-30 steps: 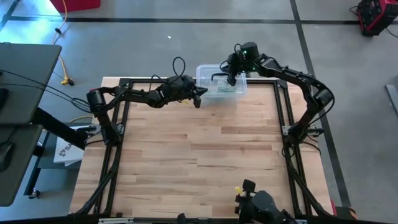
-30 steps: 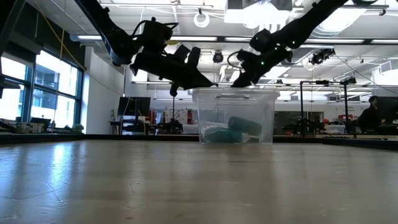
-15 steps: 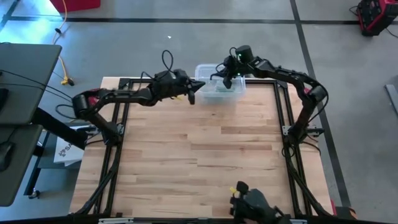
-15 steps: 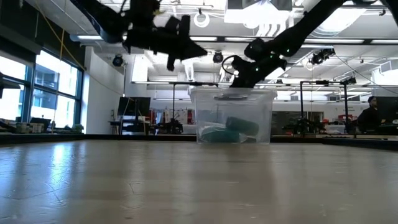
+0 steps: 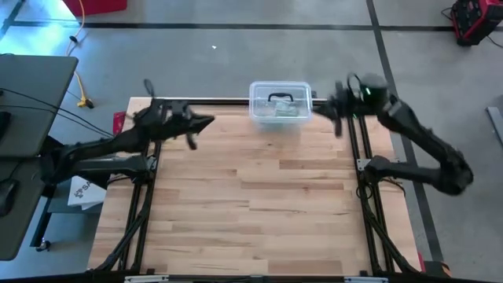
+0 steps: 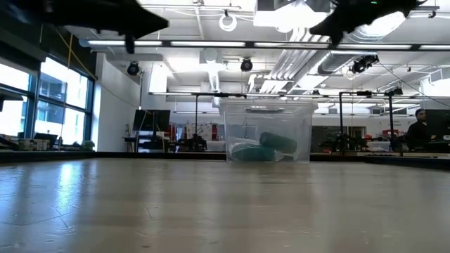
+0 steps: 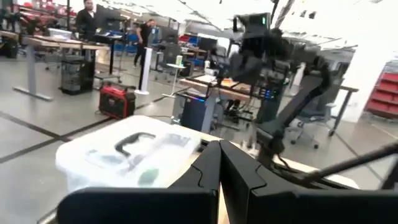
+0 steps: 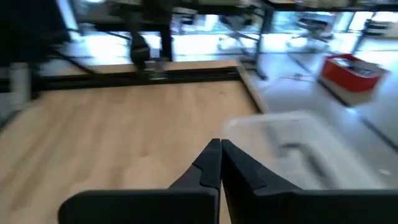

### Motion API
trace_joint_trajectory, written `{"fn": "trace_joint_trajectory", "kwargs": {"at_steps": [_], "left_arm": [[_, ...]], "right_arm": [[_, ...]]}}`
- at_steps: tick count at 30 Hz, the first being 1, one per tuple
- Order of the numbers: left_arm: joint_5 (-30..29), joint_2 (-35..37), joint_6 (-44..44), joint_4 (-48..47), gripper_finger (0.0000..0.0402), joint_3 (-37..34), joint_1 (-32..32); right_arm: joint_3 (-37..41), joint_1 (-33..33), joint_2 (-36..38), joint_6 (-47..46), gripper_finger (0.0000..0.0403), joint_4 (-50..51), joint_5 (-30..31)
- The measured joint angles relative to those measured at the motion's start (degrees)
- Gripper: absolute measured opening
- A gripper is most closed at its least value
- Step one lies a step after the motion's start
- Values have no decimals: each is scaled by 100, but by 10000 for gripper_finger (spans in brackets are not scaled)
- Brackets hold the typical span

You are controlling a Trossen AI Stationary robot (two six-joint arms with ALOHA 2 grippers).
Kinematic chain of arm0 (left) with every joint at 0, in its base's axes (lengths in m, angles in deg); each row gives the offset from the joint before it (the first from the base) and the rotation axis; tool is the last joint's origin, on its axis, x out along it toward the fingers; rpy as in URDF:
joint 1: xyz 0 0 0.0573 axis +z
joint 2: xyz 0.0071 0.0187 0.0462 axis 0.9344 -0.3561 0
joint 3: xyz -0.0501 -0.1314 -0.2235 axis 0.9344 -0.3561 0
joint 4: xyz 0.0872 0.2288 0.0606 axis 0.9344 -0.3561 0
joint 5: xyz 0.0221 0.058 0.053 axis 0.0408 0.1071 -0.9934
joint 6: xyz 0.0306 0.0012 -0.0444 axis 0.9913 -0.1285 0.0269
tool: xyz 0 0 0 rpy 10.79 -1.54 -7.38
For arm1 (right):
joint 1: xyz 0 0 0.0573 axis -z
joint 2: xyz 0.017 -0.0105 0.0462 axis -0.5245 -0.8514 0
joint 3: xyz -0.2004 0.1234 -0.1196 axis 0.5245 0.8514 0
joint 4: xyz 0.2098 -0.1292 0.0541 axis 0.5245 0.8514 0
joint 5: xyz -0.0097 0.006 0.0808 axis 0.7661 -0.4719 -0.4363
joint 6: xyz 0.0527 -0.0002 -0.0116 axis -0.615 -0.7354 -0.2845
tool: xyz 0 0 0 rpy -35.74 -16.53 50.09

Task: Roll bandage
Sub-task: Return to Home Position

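Planks of the table point(image 5: 251, 196) fill the lower part of the high view. Above them, the left gripper point(image 7: 219, 145) hangs at upper left and the right gripper point(image 8: 220, 144) at upper right. Both are well apart from the box, and each has its fingers pressed together on nothing. I judge this a move back towards a parking pose, the handling being done. At top centre the transparent container point(image 5: 280, 104) sits closed at the table's far edge. The rolled bandage point(image 6: 275, 143) lies inside it, likely stowed there to keep it clean and together.
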Motion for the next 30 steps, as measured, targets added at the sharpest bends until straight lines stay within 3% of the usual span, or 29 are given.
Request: {"fn": "trace_joint_trajectory", "kwargs": {"at_steps": [4, 10, 15, 18, 23, 30], "left_arm": [[-4, 1058, -234, -154, 0, -836, -262], [-262, 1720, -734, 1249, 0, -2005, -1126], [-1436, 1826, -442, 1515, 0, -2485, -1942], [-2298, 1815, -103, 1510, 0, -2557, -2397], [-3468, 1817, 443, 1613, 0, -2551, -2901], [-4437, 1666, 717, 1142, 0, -2553, -3219]], "right_arm": [[1469, -214, 1492, -635, 0, -431, -423], [3483, -573, 3437, -2282, 0, -2461, -615], [4607, -773, 4737, -3106, 0, -3480, -359], [4967, -970, 5327, -3429, 0, -3503, 301], [5270, -1396, 5519, -3152, 0, -3507, 1088], [5579, -2358, 5545, -2478, 0, -2745, 2450]]}}
